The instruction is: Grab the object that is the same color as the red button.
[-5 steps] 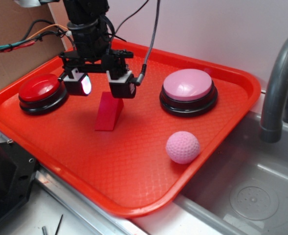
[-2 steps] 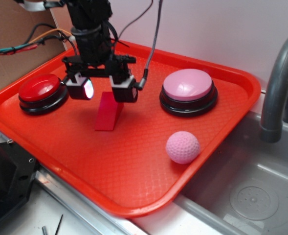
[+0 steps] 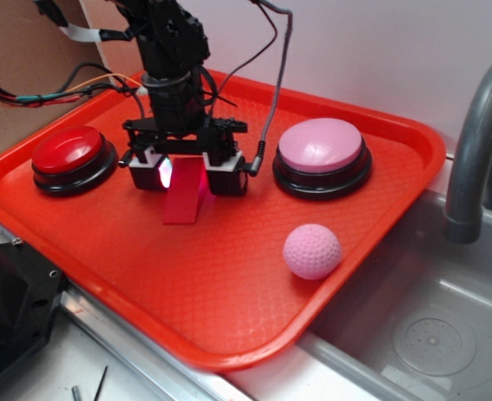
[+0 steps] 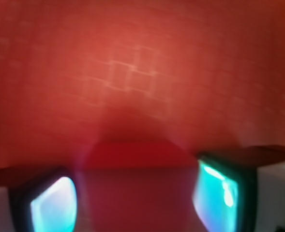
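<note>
Tray (image 3: 229,334) was red and sat beside a sink (image 3: 446,334) with a grey faucet (image 3: 475,142) at the right. On the tray: red button (image 3: 68,150) at left, pink button (image 3: 319,149) right of centre, pink ball (image 3: 312,251) nearer the front, wedge (image 3: 183,205) in the middle between the two buttons. Wedge was red like the red button, so I took it as the target; the ball and pink button were the distractors. Arm (image 3: 172,58) came down from the back over the wedge. Gripper (image 3: 187,177) was low, jaws apart, one finger on each side of the wedge's tall end. Wrist view agreed: wedge (image 4: 137,193) filled the gap between the two lit pads (image 4: 52,205), blurred, with a sliver of space on each side as far as I could tell. No contact visible, so not gripping yet. Step in hand, by my read: end of the descent, wedge bracketed, pre-grasp. Next move would call for closing squarely on the side faces, low enough to catch solid material, then lifting straight up. Sloped top means a high pinch could slip; I couldn't tell exact finger height from the blur.
</note>
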### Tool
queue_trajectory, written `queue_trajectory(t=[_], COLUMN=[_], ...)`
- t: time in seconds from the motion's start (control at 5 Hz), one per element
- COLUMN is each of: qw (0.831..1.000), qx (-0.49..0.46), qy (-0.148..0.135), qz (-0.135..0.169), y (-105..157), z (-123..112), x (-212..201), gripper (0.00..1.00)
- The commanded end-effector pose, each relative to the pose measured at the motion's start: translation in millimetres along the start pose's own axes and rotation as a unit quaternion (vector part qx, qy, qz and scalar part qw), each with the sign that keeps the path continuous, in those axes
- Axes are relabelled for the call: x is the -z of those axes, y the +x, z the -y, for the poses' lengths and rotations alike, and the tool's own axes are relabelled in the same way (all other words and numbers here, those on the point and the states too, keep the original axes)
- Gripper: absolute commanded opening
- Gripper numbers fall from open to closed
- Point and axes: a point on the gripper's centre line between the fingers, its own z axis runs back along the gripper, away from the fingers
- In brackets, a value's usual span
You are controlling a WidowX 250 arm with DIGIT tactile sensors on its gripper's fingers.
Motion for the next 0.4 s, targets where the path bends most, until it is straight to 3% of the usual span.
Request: queue_trajectory(t=[0.0, 0.2], qw=[1.000, 0.999], qx=[0.001, 0.027], qy=[-0.010, -0.011], qz=[0.012, 0.019], y=[2.4, -1.5], z=[4.0, 3.6], x=[-5.5, -21.0], gripper=[0.00, 0.00])
